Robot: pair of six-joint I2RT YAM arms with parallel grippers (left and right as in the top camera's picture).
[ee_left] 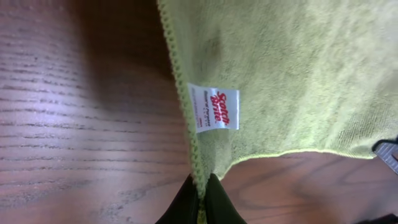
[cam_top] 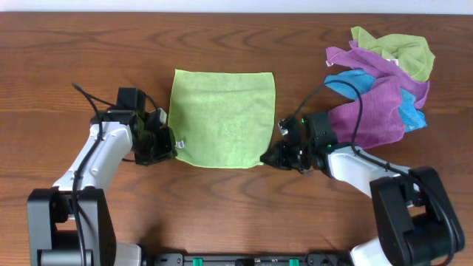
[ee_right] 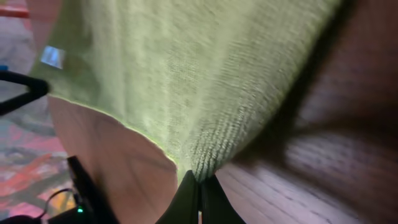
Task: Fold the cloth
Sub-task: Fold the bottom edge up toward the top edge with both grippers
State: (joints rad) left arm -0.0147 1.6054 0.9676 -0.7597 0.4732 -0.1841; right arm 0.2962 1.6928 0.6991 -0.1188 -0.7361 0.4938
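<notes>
Pinching green cloth at frame centre: left gripper clamped on lower-left corner, right gripper clamped on lower-right corner.

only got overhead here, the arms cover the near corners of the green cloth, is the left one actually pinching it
Observer: Yes. In the left wrist view the left gripper is shut on the hemmed edge of the green cloth, right at its corner.
Operator: and the right
Observer: The right gripper is shut too, with the cloth's other near corner bunched between its fingertips.
Operator: white speck by the left corner, what is it
Observer: A sewn-in white tag with red print, lying face up just in from the hem.
</notes>
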